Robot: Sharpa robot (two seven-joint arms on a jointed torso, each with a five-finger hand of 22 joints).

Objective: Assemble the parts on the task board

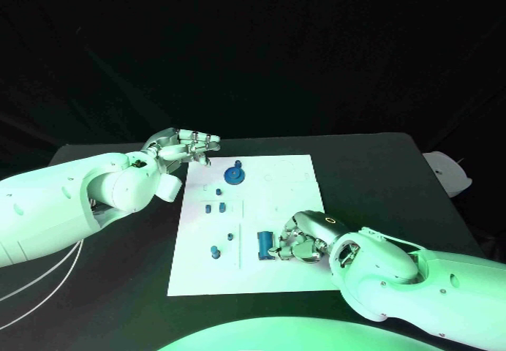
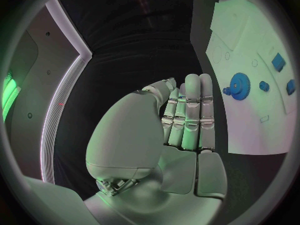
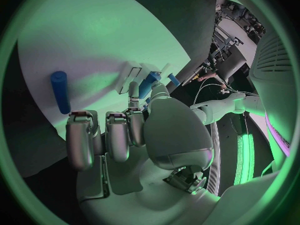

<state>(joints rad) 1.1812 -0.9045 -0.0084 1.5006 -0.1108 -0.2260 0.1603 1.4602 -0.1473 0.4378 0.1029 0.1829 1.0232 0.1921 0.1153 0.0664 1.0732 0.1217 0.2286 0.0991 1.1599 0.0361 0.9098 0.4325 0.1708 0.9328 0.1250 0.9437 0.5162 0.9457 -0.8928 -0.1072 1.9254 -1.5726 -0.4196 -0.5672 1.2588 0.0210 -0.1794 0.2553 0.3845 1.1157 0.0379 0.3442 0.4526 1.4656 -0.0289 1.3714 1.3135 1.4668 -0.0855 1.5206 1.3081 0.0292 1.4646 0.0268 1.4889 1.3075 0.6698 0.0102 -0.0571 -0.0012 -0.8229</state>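
Observation:
The white task board (image 1: 284, 183) lies in the middle of the black table. A blue gear (image 1: 235, 174) (image 2: 239, 83) stands near its far end, with small blue parts (image 1: 216, 208) (image 2: 279, 62) below it. A blue cylinder (image 1: 264, 245) (image 3: 60, 91) lies near the front. My right hand (image 1: 298, 241) (image 3: 125, 135) hovers over the board just right of the cylinder. Its outer fingers are curled, and thumb and one finger pinch a small blue part (image 3: 149, 83). My left hand (image 1: 186, 148) (image 2: 181, 120) hovers off the board's far left corner, fingers straight and side by side, holding nothing.
More small blue pegs (image 1: 215, 252) stand along the board's left side. Bare black table (image 1: 390, 168) lies to the right of the board. A white object (image 1: 451, 172) sits at the table's right edge.

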